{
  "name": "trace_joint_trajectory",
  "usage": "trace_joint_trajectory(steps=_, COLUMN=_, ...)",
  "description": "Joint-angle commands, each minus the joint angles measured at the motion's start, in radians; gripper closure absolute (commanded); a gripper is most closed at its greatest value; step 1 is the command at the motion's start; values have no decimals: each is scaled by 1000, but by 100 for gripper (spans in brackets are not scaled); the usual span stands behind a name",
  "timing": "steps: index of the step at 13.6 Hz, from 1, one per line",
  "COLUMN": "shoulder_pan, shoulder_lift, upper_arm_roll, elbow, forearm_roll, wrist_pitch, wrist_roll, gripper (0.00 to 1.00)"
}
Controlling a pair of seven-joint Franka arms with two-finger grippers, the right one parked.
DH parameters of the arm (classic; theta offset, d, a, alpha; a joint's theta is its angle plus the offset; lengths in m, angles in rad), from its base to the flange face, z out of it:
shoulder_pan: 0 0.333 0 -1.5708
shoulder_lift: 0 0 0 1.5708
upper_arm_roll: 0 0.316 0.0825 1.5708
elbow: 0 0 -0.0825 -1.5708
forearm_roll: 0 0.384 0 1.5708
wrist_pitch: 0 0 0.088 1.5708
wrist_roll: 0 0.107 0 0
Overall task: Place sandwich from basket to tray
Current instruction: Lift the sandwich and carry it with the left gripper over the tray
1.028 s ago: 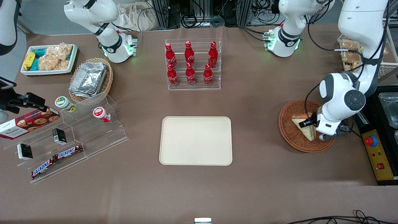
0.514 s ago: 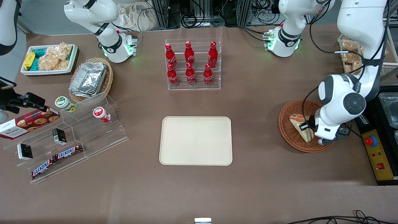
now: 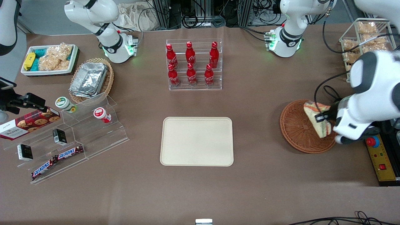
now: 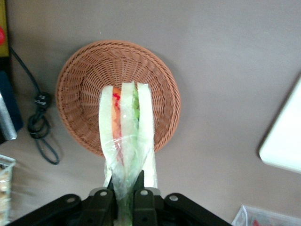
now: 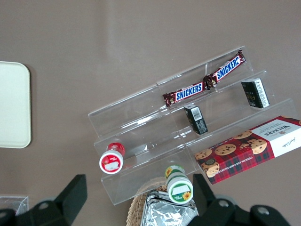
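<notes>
Sandwich clamped in gripper jaws (wrapper pinched), hanging above the basket, arm lifted.

— Where is the left arm's gripper?

— Raised above the basket, at the working arm's end of the tabletop, with the wrist's white housing beside it.

— And its fingers?

— Closed tight on the sandwich, pinching its wrapped end; the wedge sticks out from between them.

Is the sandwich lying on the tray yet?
No, the end effector holds the sandwich up over the basket; the tray is bare.
</notes>
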Motion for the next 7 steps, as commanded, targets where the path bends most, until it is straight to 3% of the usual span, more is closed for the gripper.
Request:
trace_joint_trajectory(steps=1, shoulder_pan=-3, shoulder_lift=36, upper_arm_roll=-51, elbow=101, forearm_roll=-13, wrist_pitch=-51, wrist_roll=53, gripper=100)
trace_joint_trajectory(steps=5, shoulder_pan=-15, shoulder_lift=82, upper_arm_roll=-219, elbow=83, forearm_roll=6, wrist_pitch=85, wrist_roll=35, gripper=100)
trace_joint_trajectory(steps=7, shoulder_pan=-122, shoulder_lift=165, upper_arm_roll=-226, elbow=84, forearm_roll=23, wrist_pitch=140, wrist_roll=15, gripper=100)
